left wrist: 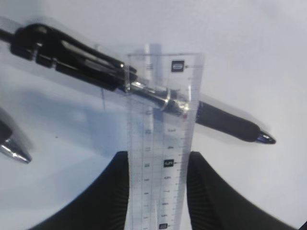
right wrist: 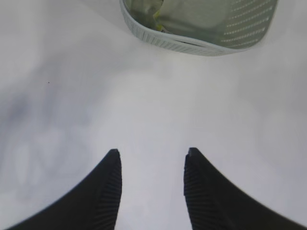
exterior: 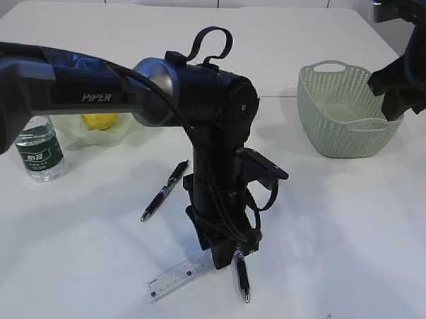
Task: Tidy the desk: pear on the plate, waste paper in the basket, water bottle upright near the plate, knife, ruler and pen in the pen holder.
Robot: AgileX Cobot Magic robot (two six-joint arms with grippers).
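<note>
Broadly, the desk [exterior: 351,229] spreads white under both arms. Up and to the right of the left claw [left wrist: 157,165], well apart from it, stands the basket [exterior: 340,119]; the right claw [right wrist: 152,158] hangs just short of its near wall, pads spread with only bare tabletop between them. A yellow scrap of waste paper [right wrist: 156,19] shows inside the basket's rim. Far to the left of the left claw sits the plate [exterior: 69,128] with the pear [exterior: 99,120] on it, and the water bottle [exterior: 41,152] stands upright just in front of the plate. The left claw is low over the desk, its pads standing on either side of the ruler [left wrist: 160,143], touching or nearly touching its edges; whether it is truly pinched I cannot tell. Just beyond the pads one pen [left wrist: 220,122] lies crosswise under the ruler. A second pen [exterior: 164,191] lies to the left of that claw.
</note>
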